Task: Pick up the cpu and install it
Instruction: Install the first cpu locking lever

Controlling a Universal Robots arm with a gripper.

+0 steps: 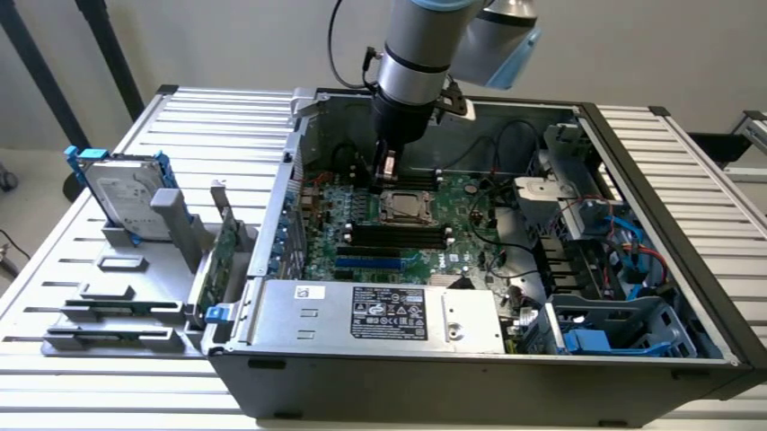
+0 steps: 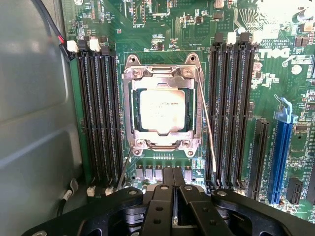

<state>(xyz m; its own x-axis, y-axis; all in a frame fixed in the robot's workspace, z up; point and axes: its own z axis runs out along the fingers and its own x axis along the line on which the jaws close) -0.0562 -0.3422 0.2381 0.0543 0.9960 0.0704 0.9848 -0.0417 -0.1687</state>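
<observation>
- Your end effector [image 1: 390, 178] hangs from the arm [image 1: 419, 45] inside the open computer case [image 1: 480, 384], directly over the motherboard [image 1: 462, 244].
- In the wrist view the end effector [image 2: 172, 173] has its two black fingers [image 2: 164, 201] pressed together with no gap between them. They hold nothing and touch nothing.
- You will find the cpu [image 2: 162, 110] inside the case, lying flat in the socket frame [image 2: 127, 110] on the motherboard [image 2: 162, 29], with its silver-grey top facing up.
- In the exterior view the cpu [image 1: 404, 206] lies just below the fingertips and apart from them.
- A thin wire lever [image 2: 207, 129] runs along one side of the socket frame. Whether it is latched I cannot tell.
- Banks of black memory slots [image 2: 98, 115] stand on either side of the socket frame, and a blue slot [image 2: 280, 157] lies beyond one bank.
- A silver box with a black label [image 1: 470, 319] fills the near corner of the case.
- Black and blue cables [image 1: 623, 238] crowd the case at the exterior view's right.
- The case rests on a desk [image 1: 677, 166] of pale metal slats.
- Outside the case, at the exterior view's left, a hard drive with blue rails [image 1: 120, 190] stands upright in a grey holder [image 1: 132, 269].
- A green card [image 1: 225, 260] stands on edge just beside the case wall.
- A plain pale wall [image 1: 240, 45] backs the desk.
</observation>
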